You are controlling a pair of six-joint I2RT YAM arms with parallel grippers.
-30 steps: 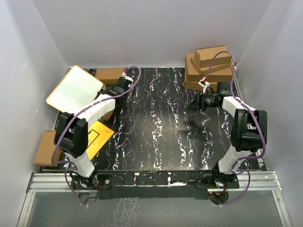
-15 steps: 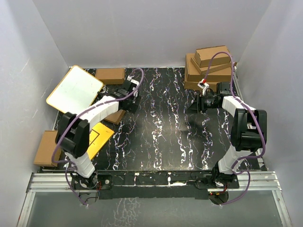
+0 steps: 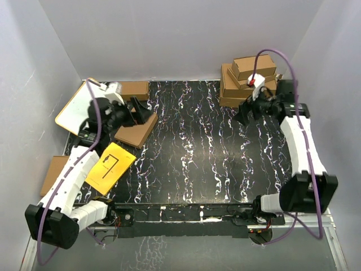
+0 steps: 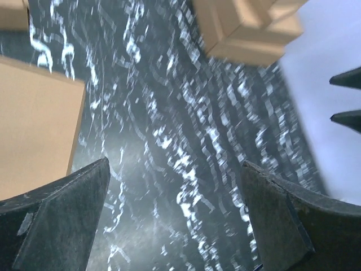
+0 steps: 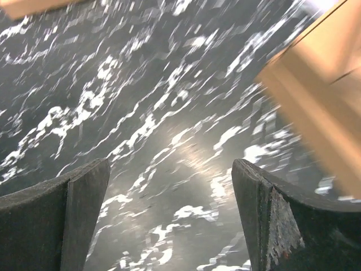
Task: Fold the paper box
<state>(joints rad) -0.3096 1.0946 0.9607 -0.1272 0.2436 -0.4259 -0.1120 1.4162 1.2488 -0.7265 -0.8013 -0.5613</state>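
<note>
The paper box (image 3: 133,134) is a thin brown cardboard mailer lying flat and skewed on the black marbled table (image 3: 192,152), at the left. It shows as a tan slab (image 4: 34,135) at the left edge of the left wrist view. My left gripper (image 3: 141,110) hovers well above its far edge, open, with only table between the fingers (image 4: 175,169). My right gripper (image 3: 243,114) hangs open over the table at the right, in front of the box stack, with nothing between its fingers (image 5: 169,164).
A stack of brown boxes (image 3: 248,79) stands at the back right, also close at the right wrist view's right edge (image 5: 321,107). Another brown box (image 3: 133,88) lies at the back left beside a white board with an orange rim (image 3: 73,110). A yellow card (image 3: 110,167) lies front left.
Both grippers have opened wide. The left arm has risen off the brown box. The right arm has lifted and stretched toward the back right.
</note>
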